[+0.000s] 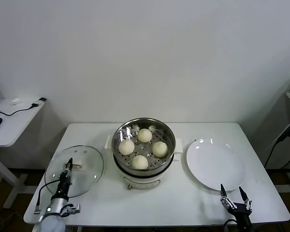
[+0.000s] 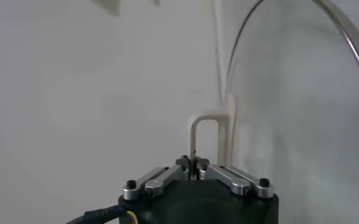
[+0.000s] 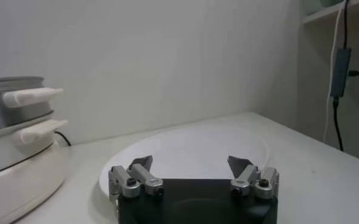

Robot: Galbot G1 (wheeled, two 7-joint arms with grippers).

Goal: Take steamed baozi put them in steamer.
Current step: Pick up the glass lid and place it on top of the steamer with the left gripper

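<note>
Several cream-white baozi lie on the perforated tray inside the steel steamer at the table's middle. My left gripper is at the left, over the glass lid that lies flat on the table. In the left wrist view it is shut on a leg of the lid's white handle. My right gripper is open and empty at the front right, just before the white plate. The right wrist view shows it open, with the steamer off to the side.
The white plate holds nothing. A white side table with a cable and a blue object stands at the left. A shelf and hanging cables are at the right. My right gripper is near the table's front edge.
</note>
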